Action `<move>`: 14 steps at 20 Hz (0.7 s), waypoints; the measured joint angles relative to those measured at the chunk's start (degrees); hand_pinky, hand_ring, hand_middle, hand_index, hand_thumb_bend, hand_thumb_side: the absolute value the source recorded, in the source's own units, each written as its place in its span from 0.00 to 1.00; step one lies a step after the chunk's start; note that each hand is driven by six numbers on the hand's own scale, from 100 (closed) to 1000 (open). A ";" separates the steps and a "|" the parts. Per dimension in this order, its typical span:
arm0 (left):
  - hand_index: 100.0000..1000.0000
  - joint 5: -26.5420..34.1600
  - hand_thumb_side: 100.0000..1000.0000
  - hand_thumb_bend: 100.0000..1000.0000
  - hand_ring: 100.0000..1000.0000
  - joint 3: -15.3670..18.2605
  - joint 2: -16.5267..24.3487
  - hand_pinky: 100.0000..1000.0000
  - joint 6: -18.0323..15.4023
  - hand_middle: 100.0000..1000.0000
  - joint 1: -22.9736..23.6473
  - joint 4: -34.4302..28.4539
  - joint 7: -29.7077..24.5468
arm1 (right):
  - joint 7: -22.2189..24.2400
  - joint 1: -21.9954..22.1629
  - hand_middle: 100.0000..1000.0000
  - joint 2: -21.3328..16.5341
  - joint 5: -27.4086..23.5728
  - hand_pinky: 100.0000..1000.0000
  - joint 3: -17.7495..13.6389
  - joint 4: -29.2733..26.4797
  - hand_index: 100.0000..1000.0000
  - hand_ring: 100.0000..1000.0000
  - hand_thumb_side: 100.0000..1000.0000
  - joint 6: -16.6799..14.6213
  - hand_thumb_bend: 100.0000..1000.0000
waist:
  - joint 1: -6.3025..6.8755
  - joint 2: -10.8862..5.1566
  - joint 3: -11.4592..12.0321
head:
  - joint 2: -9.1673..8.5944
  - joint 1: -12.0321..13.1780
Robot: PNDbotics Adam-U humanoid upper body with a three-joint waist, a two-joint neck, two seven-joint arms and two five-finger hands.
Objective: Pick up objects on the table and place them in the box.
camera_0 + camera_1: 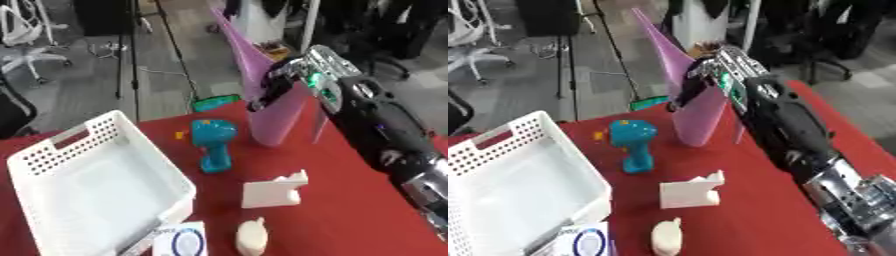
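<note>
A tall, thin purple piece (pixel 276 119) stands upright on the red table (pixel 350 210) near its far edge. My right hand (pixel 282 80) reaches in from the right, its dark fingers (pixel 686 95) open in front of the piece's side. The white perforated box (pixel 162 160) sits at the left and looks empty. Beside it lies a teal toy drill (pixel 213 142) with a small orange bit (pixel 179 134) close by. Nearer me are a white stepped block (pixel 273 192) and a cream rounded object (pixel 252 237). My left hand shows in neither view.
A white card with a blue ring (pixel 182 241) lies at the box's near corner. A green item (pixel 214 102) sits at the table's far edge. Chairs, tripod legs and cables stand on the floor beyond. My right forearm (pixel 385 130) spans the table's right side.
</note>
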 measured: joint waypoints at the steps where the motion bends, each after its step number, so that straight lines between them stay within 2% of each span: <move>1: 0.84 0.01 1.00 0.00 0.89 0.00 -0.10 0.83 0.03 0.78 0.00 0.00 0.03 | 0.00 0.01 0.83 0.00 0.11 0.93 -0.01 0.09 0.91 0.91 0.70 0.00 0.37 | 0.07 0.00 0.08 | -0.02 -0.05; 8: 0.83 0.11 1.00 0.00 0.89 0.00 -0.37 0.83 0.12 0.77 0.00 0.00 0.07 | 0.00 0.30 0.80 0.00 1.59 0.86 0.01 0.30 0.89 0.84 0.60 -0.08 0.33 | 0.27 0.30 0.24 | -0.47 -0.18; 9: 0.83 0.11 1.00 0.00 0.89 0.00 -0.37 0.83 0.13 0.77 0.00 0.00 0.06 | 0.01 0.40 0.78 0.00 2.05 0.82 0.07 0.35 0.87 0.79 0.57 -0.19 0.31 | 0.31 0.30 0.24 | -0.47 -0.18; 14: 0.82 0.11 1.00 0.00 0.88 0.00 -0.39 0.83 0.23 0.77 -0.01 0.00 -0.04 | 0.02 0.52 0.75 0.00 5.17 0.74 0.23 0.69 0.85 0.75 0.52 -0.98 0.28 | 0.36 0.30 0.24 | -0.47 -0.20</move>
